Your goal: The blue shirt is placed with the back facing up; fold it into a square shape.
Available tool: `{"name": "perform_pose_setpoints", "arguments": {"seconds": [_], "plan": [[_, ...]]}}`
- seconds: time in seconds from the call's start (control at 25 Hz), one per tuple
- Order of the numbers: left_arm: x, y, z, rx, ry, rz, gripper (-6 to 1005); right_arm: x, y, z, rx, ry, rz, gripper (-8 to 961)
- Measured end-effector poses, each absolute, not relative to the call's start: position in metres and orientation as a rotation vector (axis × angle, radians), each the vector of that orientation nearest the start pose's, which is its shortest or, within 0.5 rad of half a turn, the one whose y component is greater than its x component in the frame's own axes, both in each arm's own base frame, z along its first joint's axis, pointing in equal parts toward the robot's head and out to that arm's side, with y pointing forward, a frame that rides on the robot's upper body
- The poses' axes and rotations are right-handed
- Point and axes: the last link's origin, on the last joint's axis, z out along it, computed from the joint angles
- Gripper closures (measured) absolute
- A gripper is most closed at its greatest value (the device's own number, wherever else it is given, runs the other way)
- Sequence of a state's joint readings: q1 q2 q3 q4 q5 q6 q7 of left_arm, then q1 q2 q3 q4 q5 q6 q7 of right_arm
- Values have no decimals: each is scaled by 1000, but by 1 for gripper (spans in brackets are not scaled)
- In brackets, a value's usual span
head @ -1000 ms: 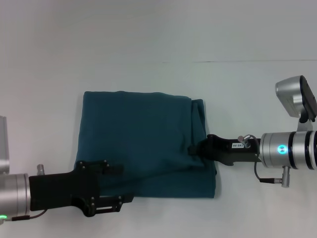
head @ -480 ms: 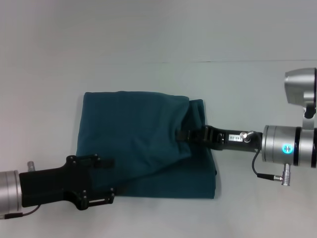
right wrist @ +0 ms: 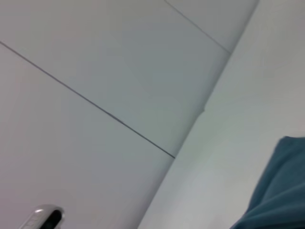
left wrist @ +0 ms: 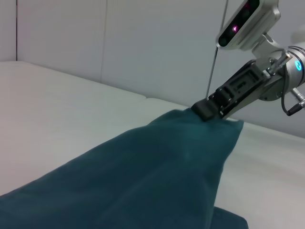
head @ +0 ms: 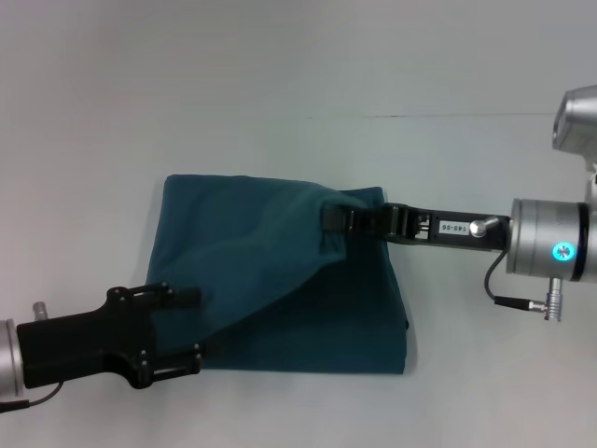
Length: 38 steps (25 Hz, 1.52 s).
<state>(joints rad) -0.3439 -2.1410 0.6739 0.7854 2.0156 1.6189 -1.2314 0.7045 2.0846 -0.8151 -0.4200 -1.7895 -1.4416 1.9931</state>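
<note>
Pinching a raised fold of the blue shirt (head: 280, 271), the right gripper (head: 333, 219) enters from the right edge of the head view and sits just right of the frame's centre, jaws closed on the cloth. The left wrist view shows the same gripper (left wrist: 206, 109) at upper right, clamped on the peak of the fabric (left wrist: 157, 176), which slopes down from it toward the lower left. In the head view the left gripper (head: 191, 327) occupies the lower left, its dark fingers open over the shirt's lower left corner. Between the two grippers the top layer is lifted and stretched along a diagonal. The rest of the shirt lies as a plain, roughly square bundle on the white table (head: 298, 75), at mid-frame.
</note>
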Motion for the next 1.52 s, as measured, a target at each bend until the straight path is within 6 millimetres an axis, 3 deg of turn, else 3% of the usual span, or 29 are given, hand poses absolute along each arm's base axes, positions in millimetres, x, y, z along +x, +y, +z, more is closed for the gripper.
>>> {"name": "perform_pose_setpoints", "arguments": {"seconds": [0.24, 0.48, 0.84, 1.08, 1.32, 1.52], "plan": [[-295, 279, 1, -2676, -561, -675, 288, 203, 357, -34, -2605, 1538, 1024, 941], [-294, 279, 1, -2674, -582, -684, 288, 217, 352, -28, -2579, 1567, 996, 942], [-291, 280, -3, -2686, -590, -692, 288, 254, 338, -32, -2487, 1691, 829, 941], [-290, 280, -4, -2688, -591, -693, 288, 280, 327, -33, -2385, 1759, 759, 882], [-290, 281, -4, -2685, -586, -692, 289, 297, 339, -11, -2233, 1792, 770, 649], [-288, 285, -2, -2674, -573, -692, 290, 285, 363, 4, -2201, 1780, 795, 514]]}}
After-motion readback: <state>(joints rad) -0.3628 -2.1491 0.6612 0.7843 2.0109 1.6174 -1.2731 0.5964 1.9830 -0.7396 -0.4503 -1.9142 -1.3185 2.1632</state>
